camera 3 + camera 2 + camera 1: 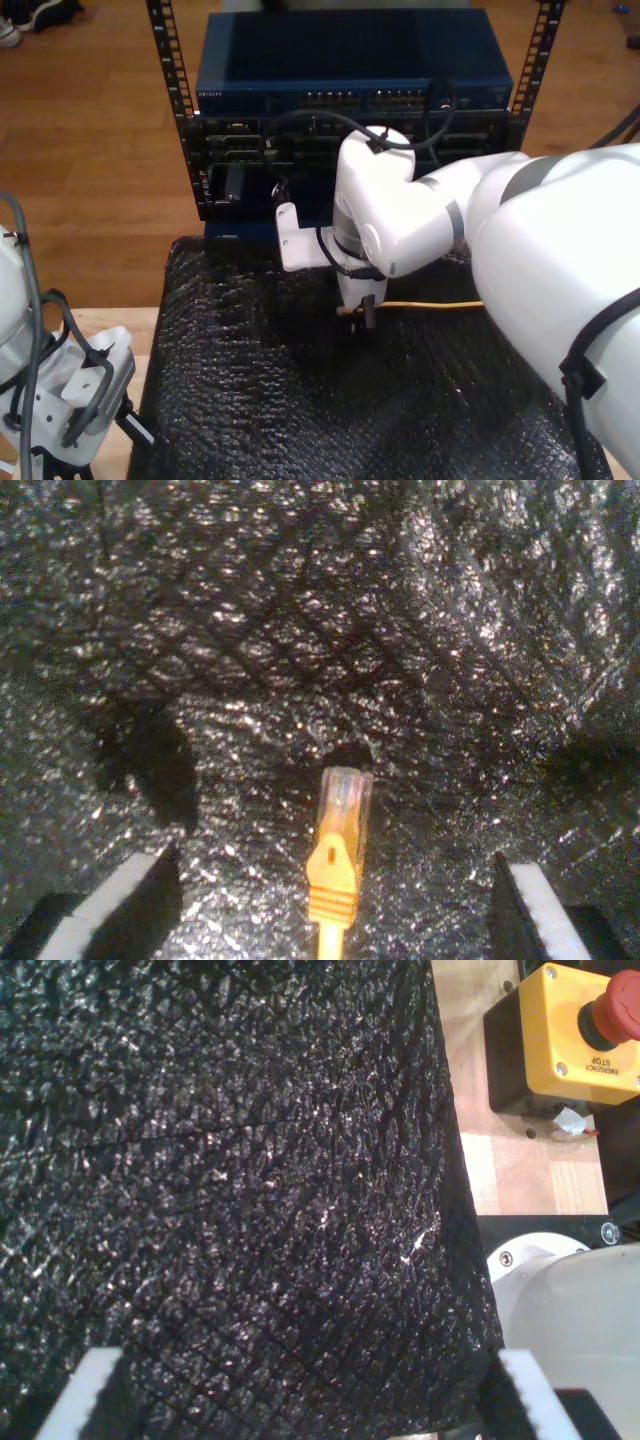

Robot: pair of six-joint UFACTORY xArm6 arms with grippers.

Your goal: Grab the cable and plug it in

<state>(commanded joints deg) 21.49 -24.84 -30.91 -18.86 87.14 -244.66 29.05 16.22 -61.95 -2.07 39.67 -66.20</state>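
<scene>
My second gripper hangs over the black foam mat, its two white-tipped fingers spread wide apart, with the cable lying on the mat between them and touching neither. In the second wrist view the clear plug at the cable's end sits just ahead of its yellow boot, flat on the mat. In the exterior view the second arm reaches in from the exterior view's right as a large white bulk, its forearm running toward the middle of the scene and its wrist bent so that the gripper points straight down at the mat. There the cable shows as a thin yellow-orange line running from under the gripper toward the exterior view's right, on the far half of the mat. Beyond the mat's far edge stands a rack of dark network gear with a blue unit on top and rows of ports facing the arm. My first gripper is held over the mat near its edge, its white fingertips also set well apart with nothing between them; a yellow emergency stop box rests on the wooden bench beside the mat. At the exterior view's near left corner is a white arm with grey cabling.
</scene>
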